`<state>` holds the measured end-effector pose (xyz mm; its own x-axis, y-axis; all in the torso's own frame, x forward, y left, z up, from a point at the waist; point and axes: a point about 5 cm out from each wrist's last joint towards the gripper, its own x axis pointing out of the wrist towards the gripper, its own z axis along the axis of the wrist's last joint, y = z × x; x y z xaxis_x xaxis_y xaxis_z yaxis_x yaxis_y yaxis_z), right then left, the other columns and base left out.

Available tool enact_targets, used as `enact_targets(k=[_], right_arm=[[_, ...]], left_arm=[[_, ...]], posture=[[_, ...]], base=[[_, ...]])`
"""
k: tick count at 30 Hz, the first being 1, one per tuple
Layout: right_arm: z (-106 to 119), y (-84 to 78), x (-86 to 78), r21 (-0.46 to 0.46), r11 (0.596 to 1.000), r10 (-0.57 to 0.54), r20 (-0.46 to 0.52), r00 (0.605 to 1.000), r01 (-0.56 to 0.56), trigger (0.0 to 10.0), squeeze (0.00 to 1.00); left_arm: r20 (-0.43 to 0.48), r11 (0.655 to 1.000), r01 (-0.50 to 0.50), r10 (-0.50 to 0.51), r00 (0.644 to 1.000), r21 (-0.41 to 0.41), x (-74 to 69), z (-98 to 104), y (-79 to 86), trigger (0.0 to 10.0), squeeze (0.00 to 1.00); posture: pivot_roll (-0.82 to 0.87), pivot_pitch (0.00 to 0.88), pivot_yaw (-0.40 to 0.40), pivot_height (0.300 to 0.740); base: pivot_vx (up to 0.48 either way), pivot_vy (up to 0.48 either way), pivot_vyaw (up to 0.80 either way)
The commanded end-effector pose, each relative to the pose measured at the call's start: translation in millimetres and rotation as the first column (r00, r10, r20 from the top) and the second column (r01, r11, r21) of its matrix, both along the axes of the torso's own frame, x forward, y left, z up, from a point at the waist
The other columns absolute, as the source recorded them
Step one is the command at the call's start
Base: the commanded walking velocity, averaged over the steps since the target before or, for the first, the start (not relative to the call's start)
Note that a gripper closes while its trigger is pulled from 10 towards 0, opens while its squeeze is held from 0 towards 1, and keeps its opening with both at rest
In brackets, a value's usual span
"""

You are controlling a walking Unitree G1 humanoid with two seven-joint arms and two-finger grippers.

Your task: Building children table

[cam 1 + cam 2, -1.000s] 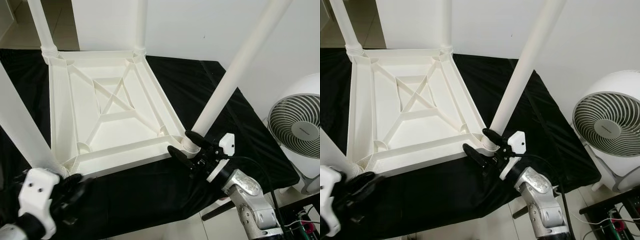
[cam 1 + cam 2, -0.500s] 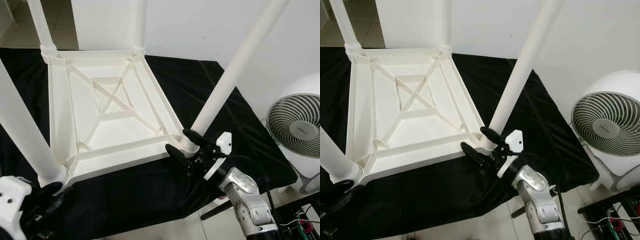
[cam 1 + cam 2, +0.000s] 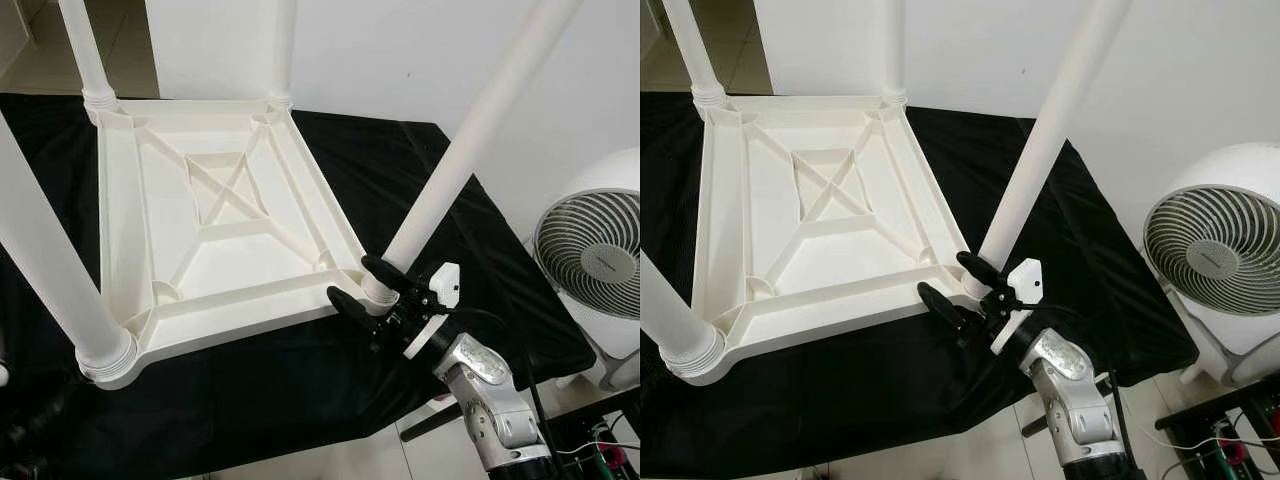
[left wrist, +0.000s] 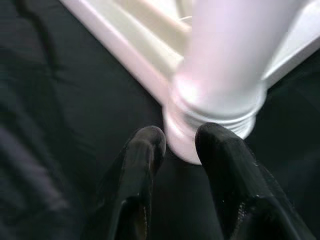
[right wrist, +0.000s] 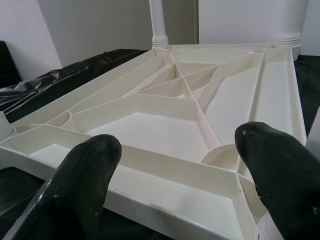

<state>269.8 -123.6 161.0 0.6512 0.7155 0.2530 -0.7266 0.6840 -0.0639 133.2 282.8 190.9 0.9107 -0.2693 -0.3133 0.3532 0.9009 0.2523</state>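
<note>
All four legs look seated in the upturned table (image 3: 215,235).
Your right gripper (image 3: 365,288) gapes at the five-o'clock leg (image 3: 455,170); left gripper (image 4: 172,145) parted, perhaps touching nothing; flipping remains.

A plain white wall (image 3: 400,50) fills the upper part of the frame. A black cloth (image 3: 420,170) covers the working surface. At the right edge stands a white round fan (image 3: 590,260). In the upper left corner, a pale tiled floor (image 3: 35,55) is visible.
</note>
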Motion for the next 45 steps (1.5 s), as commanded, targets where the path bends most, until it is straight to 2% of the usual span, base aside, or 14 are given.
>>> enact_targets(k=[1, 3, 6, 8, 12, 14, 15, 17, 22, 24, 32, 37, 40, 45], right_arm=[[-2.0, -6.1, 0.1, -0.018, 0.999, -0.030, -0.004, 1.000, 0.030, 10.0, 0.00], [-2.2, -7.5, -0.7, -0.020, 0.999, -0.034, -0.004, 0.999, 0.033, 10.0, 0.00], [-2.1, -8.7, -1.4, -0.021, 0.999, -0.042, -0.003, 0.999, 0.042, 10.0, 0.00], [-1.9, -8.8, -1.5, -0.022, 0.999, -0.043, -0.002, 0.999, 0.043, 10.0, 0.00], [-2.1, -9.6, -3.3, -0.020, 0.998, -0.053, -0.004, 0.999, 0.053, 10.0, 0.00], [-3.2, -11.3, -5.8, -0.020, 0.998, -0.067, -0.008, 0.998, 0.067, 10.0, 0.00], [-3.2, -11.3, -5.8, -0.020, 0.998, -0.067, -0.008, 0.998, 0.067, 10.0, 0.00], [-4.6, -13.6, -7.9, -0.022, 0.996, -0.084, -0.013, 0.996, 0.084, 10.0, 0.00], [-5.3, -15.7, -9.6, -0.023, 0.995, -0.096, -0.016, 0.995, 0.096, 10.0, 0.00], [-7.1, -20.6, -13.6, -0.024, 0.991, -0.136, -0.028, 0.990, 0.135, 10.0, 0.00], [-9.9, -29.5, -14.0, -0.021, 0.980, -0.198, -0.041, 0.979, 0.197, 10.0, 0.00], [-10.4, -44.9, -8.6, -0.028, 0.951, -0.308, -0.027, 0.951, 0.308, 10.0, 0.00], [-11.6, -61.5, -2.5, -0.022, 0.901, -0.434, -0.025, 0.901, 0.433, 10.0, 0.00], [-12.1, -64.2, -2.1, -0.016, 0.887, -0.461, -0.033, 0.887, 0.461, 10.0, 0.00]], left_arm=[[0.002, 0.999, -0.016, 0.016, 1.000, 0.029, -1.2, 0.2, 4.7, 10.0, 0.00], [0.028, 0.998, -0.044, 0.043, 0.999, 0.043, 2.1, 2.0, 12.4, 10.0, 0.00], [0.161, 0.988, -0.150, 0.144, 0.976, 0.028, 21.6, 10.0, 24.8, 10.0, 0.00], [0.177, 0.986, -0.168, 0.163, 0.970, 0.014, 25.4, 10.9, 26.3, 10.0, 0.00], [0.229, 0.991, -0.131, 0.131, 0.965, -0.017, 37.5, 13.5, 14.7, 10.0, 0.00], [0.266, 0.992, -0.096, 0.115, 0.957, -0.084, 45.8, 15.0, 0.0, 10.0, 0.00], [0.266, 0.992, -0.096, 0.115, 0.957, -0.084, 45.8, 15.0, 0.0, 10.0, 0.00], [0.290, 0.986, -0.052, 0.096, 0.952, -0.156, 51.2, 16.7, -15.8, 10.0, 0.00], [0.301, 0.978, -0.006, 0.070, 0.951, -0.207, 54.8, 17.6, -29.9, 10.0, 0.00], [0.315, 0.960, 0.069, 0.021, 0.949, -0.272, 61.0, 17.7, -52.2, 10.0, 0.00], [0.315, 0.940, 0.114, -0.007, 0.949, -0.322, 64.2, 17.8, -68.1, 10.0, 0.00], [0.315, 0.912, 0.132, -0.003, 0.949, -0.388, 67.5, 18.5, -81.6, 10.0, 0.00], [0.310, 0.890, 0.139, 0.003, 0.951, -0.435, 67.1, 18.4, -93.5, 10.0, 0.00], [0.311, 0.877, 0.146, 0.004, 0.950, -0.458, 67.6, 19.0, -100.2, 10.0, 0.00]], posture=[[0.26, 0.145, -0.124, 0.740], [0.25, 0.144, -0.123, 0.740], [0.23, 0.137, -0.118, 0.740], [0.23, 0.137, -0.118, 0.740], [0.21, 0.135, -0.110, 0.740], [0.20, 0.135, -0.104, 0.740], [0.20, 0.135, -0.104, 0.740], [0.19, 0.131, -0.096, 0.740], [0.18, 0.130, -0.090, 0.740], [0.16, 0.130, -0.078, 0.740], [0.15, 0.133, -0.063, 0.740], [0.13, 0.133, -0.047, 0.740], [0.13, 0.137, -0.044, 0.740], [0.12, 0.140, -0.045, 0.740]], base=[[0.000, 0.000, 0.00], [0.000, 0.000, 0.00], [0.000, 0.000, 0.00], [0.000, 0.000, 0.00], [0.000, 0.000, 0.00], [0.000, 0.000, 0.00], [0.000, 0.000, 0.00], [0.000, 0.000, 0.00], [0.000, 0.000, 0.00], [0.000, 0.000, 0.00], [0.000, 0.000, 0.00], [0.000, 0.000, 0.00], [0.000, 0.000, 0.00], [0.000, 0.000, 0.00]])
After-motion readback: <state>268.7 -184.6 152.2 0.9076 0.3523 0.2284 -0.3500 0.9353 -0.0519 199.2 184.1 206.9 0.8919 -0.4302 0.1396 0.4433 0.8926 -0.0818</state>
